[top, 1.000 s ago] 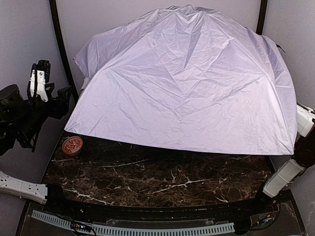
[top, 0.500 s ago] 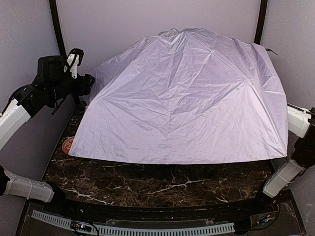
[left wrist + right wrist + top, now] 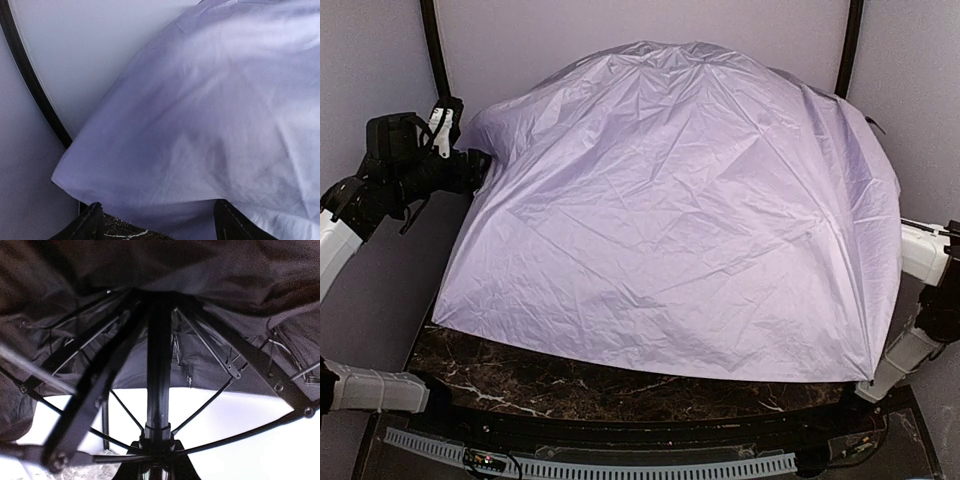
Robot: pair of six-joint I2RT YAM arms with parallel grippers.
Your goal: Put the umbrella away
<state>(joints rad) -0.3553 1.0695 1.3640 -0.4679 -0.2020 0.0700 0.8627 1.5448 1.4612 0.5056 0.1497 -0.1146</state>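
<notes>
The umbrella (image 3: 670,210) is open, its pale lavender canopy spread over most of the table. My left gripper (image 3: 475,168) is at the canopy's left edge. In the left wrist view it (image 3: 160,225) is open, with the canopy (image 3: 210,110) hem lying between its dark fingertips (image 3: 92,222). My right gripper is hidden under the canopy in the top view. In the right wrist view it (image 3: 159,467) is shut round the base of the black shaft (image 3: 159,365), with ribs (image 3: 220,360) and black lining (image 3: 200,270) above. The handle knob is hidden.
A strip of dark marble table (image 3: 620,385) shows along the near edge. Black frame posts (image 3: 430,40) (image 3: 847,45) stand at the back corners against pale walls. The right arm's white links (image 3: 920,260) stick out from under the canopy's right side.
The canopy has tipped forward and to the left and now hides the small red disc and most of the table. My left arm swung up and in to the canopy's left edge.
</notes>
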